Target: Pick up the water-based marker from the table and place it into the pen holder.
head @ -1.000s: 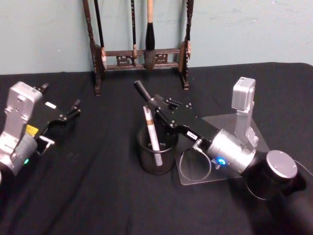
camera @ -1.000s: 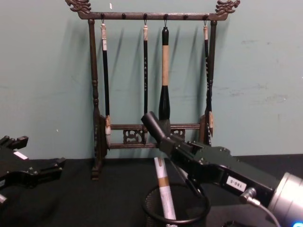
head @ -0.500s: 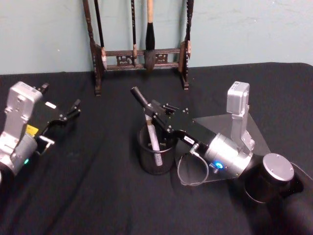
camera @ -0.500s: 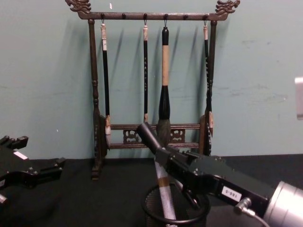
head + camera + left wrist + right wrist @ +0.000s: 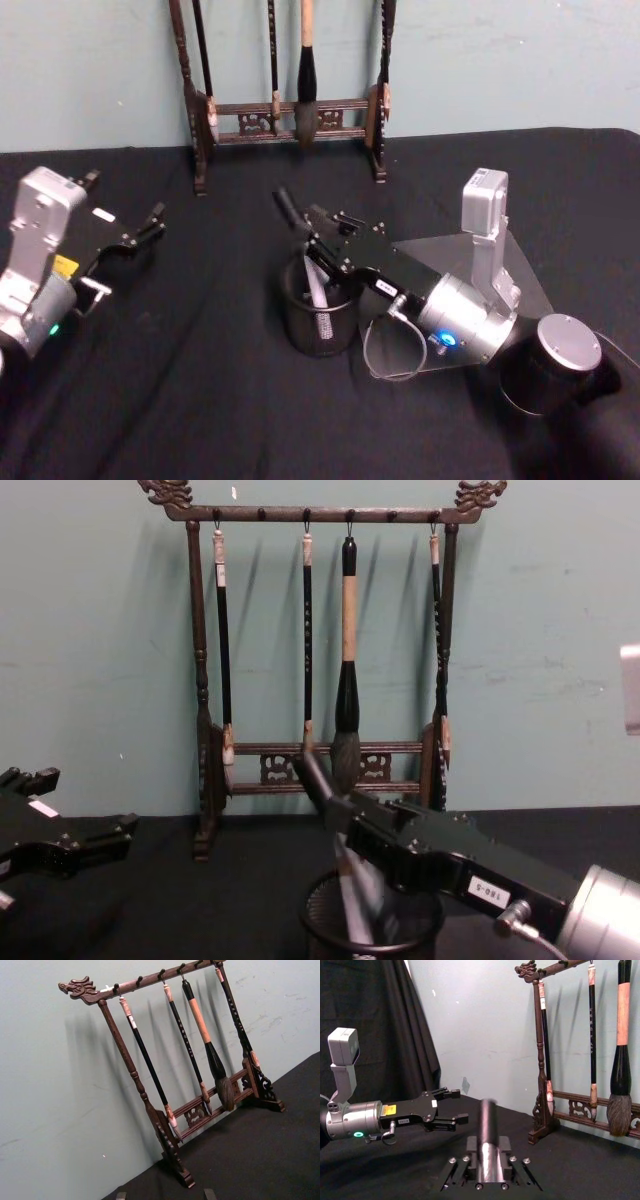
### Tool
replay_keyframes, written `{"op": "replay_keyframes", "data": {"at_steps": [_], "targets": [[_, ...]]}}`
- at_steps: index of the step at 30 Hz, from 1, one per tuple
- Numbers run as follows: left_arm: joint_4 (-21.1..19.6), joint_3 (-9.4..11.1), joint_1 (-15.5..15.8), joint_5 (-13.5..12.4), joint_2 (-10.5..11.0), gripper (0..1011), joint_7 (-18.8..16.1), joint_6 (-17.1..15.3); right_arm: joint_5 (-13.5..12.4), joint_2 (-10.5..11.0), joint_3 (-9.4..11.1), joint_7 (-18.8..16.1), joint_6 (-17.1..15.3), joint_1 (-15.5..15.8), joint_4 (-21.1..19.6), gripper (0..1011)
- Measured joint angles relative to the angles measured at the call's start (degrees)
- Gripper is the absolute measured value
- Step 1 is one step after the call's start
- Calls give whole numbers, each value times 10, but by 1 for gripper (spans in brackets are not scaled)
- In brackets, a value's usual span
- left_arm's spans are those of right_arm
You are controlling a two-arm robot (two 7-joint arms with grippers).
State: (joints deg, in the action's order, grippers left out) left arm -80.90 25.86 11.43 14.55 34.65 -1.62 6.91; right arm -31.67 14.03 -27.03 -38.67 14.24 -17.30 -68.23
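Roughly by size: black table [image 5: 200,400], brush rack [image 5: 320,640] at the back, well clear. The left gripper [image 5: 150,222] is parked far left, fingers spread. The right gripper [image 5: 314,243] hangs over the holder [image 5: 300,330], pinching the marker [image 5: 316,292], whose lower end is inside the cup and leaning. Risk: a tilted release could catch the rim or tip the light holder. Nothing blocks the way.

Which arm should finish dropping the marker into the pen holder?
Right. The right gripper is over the pen holder with the marker partly inside it. The left gripper sits parked far off at the table's left.
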Motion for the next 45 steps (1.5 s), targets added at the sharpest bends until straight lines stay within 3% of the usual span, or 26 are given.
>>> {"op": "replay_keyframes", "data": {"at_steps": [10,13,16,23,26,32,39,45], "targets": [[0,0,0,0,0,1001,0,0,0,0,1,-1,0,0,0,602],[0,0,0,0,0,1001,0,0,-1,0,1,-1,0,0,0,658],[0,0,0,0,0,1001,0,0,-1,-1,1,-1,-1,0,0,796],[0,0,0,0,0,1001,0,0,-2,7,10,9,0,3,-18,980],[0,0,0,0,0,1001,0,0,-2,13,20,21,4,6,-32,1002],[0,0,0,0,0,1001,0,0,11,37,59,73,10,20,-65,1000],[0,0,0,0,0,1001,0,0,53,64,105,148,1,40,-80,1000],[0,0,0,0,0,1001,0,0,90,77,113,177,-13,48,-72,1000]]}}
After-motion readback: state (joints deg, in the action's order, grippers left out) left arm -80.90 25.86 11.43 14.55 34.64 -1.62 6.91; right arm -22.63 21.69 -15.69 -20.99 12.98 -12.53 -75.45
